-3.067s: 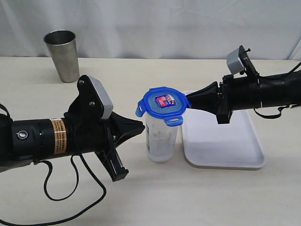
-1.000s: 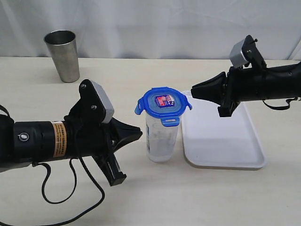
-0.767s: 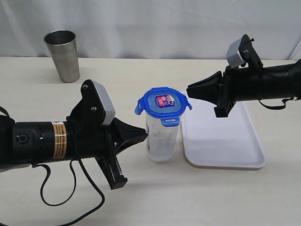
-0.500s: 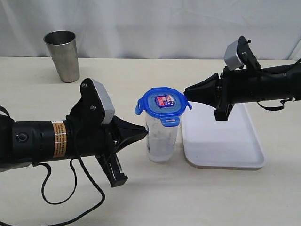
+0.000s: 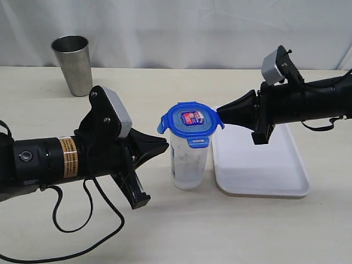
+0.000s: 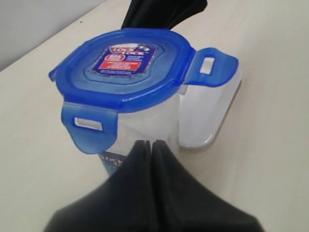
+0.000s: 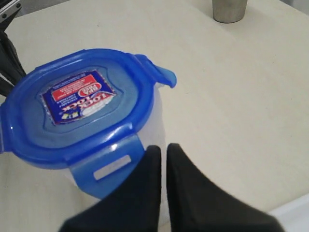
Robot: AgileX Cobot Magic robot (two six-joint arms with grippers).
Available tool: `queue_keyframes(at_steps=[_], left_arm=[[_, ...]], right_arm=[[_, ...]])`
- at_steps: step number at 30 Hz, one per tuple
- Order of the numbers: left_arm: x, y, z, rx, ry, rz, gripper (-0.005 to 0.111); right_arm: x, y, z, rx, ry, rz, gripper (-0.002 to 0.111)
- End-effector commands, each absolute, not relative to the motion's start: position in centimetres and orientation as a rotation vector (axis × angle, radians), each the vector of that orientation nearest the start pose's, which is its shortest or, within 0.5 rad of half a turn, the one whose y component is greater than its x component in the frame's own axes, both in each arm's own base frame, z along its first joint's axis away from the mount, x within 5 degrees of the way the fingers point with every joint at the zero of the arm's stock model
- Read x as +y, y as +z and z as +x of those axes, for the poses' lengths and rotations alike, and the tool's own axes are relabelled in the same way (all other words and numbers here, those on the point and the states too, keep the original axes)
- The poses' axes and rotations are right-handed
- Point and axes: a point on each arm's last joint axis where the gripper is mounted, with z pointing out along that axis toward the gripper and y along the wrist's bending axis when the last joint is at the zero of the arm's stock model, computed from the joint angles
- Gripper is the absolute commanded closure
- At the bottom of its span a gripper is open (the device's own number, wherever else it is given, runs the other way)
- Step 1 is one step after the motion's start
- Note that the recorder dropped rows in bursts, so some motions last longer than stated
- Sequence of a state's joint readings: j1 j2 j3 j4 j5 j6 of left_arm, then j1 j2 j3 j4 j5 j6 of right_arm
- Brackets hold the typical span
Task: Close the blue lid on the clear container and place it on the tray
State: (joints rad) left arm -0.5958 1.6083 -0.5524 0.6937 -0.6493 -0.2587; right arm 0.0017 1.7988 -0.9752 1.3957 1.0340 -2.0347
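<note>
exterior view: a tall clear container (image 5: 188, 165) stands upright on a pale table (image 5: 220, 231), just beside the white tray (image 5: 258, 170) and not yet on it. the blue lid (image 5: 191, 119) sits on top with its flaps sticking outward, apparently unlatched. the left gripper (image 5: 165, 145), jaws pressed together and empty, points at the container wall below the lid. the right gripper (image 5: 220, 113), likewise pinched together with nothing in it, has its tip at a lid flap; whether it touches cannot be told. a steel cup (image 5: 72, 64) stands well apart at the back.

left wrist view: the left gripper (image 6: 150, 145) aims under a flared flap of the blue lid (image 6: 125, 67).

right wrist view: the right gripper (image 7: 161, 150) sits beside another flap of the blue lid (image 7: 77, 111).

likely risk: a sideways push from either narrow tip could tip the tall container or skew the lid, and a tip could slip off a flap.
</note>
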Motion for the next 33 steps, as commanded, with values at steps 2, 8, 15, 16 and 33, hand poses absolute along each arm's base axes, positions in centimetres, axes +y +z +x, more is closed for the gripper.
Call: queue_keyframes(at_steps=[2,8,15,16,33], left_arm=[[-18.7,17.3,21.8,1.696,-0.549,1.102,0.107],[-18.7,17.3,21.8,1.696,-0.549,1.102,0.107],[-18.6,17.3,21.8,1.709,-0.534,1.106,0.107],[-18.5,17.3,21.8,1.717,-0.523,1.108,0.107],[-16.2,20.9,23.4,1.594,-0.358,0.903,0.107]], right_arm=[[7.8,19.8,32.3,1.832,0.878,-1.159,0.104],[7.8,19.8,32.3,1.833,0.880,-1.159,0.104],[7.7,19.7,32.4,1.847,0.847,-1.152,0.104],[7.6,19.7,32.5,1.854,0.829,-1.145,0.104],[4.9,22.0,31.6,1.899,0.737,-0.999,0.104]])
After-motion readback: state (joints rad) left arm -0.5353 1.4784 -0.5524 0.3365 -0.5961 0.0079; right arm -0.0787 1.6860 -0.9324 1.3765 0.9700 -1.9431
